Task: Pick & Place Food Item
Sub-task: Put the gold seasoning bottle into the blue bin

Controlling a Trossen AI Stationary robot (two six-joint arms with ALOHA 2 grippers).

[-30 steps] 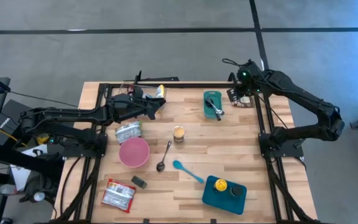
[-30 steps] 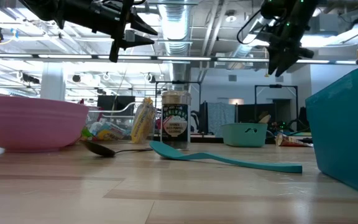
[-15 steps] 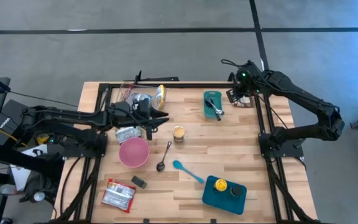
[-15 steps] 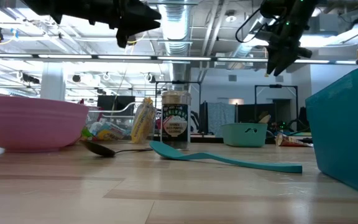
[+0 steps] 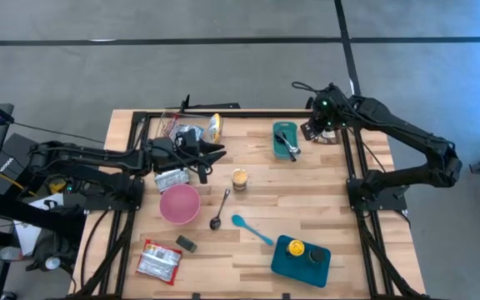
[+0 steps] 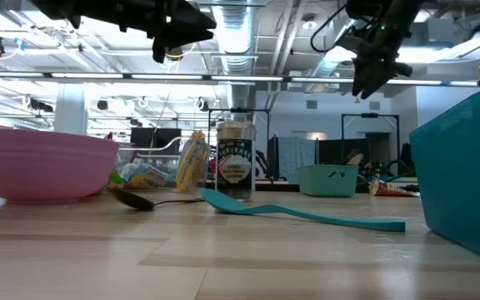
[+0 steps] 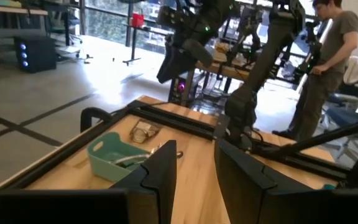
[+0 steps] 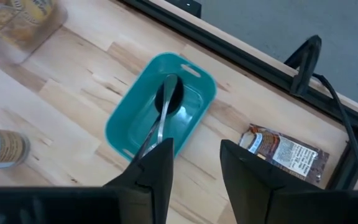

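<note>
My left gripper (image 5: 219, 152) hangs level above the table's left middle, open, with nothing between its fingers (image 7: 160, 177). It is beside a silver food packet (image 5: 172, 177) and a clear tub holding a yellow bag (image 5: 213, 127). My right gripper (image 5: 307, 130) is raised at the far right, slanting down, open and empty (image 8: 197, 165). Below it lie a teal basket (image 8: 160, 112) with utensils and a brown food packet (image 8: 281, 149) flat on the wood by the black frame rail. A red-and-white snack packet (image 5: 158, 261) lies near the front left.
A pink bowl (image 5: 179, 203), a jar (image 5: 239, 179), a metal spoon (image 5: 221, 208) and a teal spoon (image 5: 251, 228) lie mid-table. A teal box (image 5: 301, 254) stands front right. A black frame rail (image 5: 248, 112) rims the far edge. A person (image 7: 328, 56) stands beyond the table.
My left gripper has swung from over the clear tub toward the table's near edge, and it has rolled about its own pointing line. It has stayed level and empty. Nothing on the table has moved.
</note>
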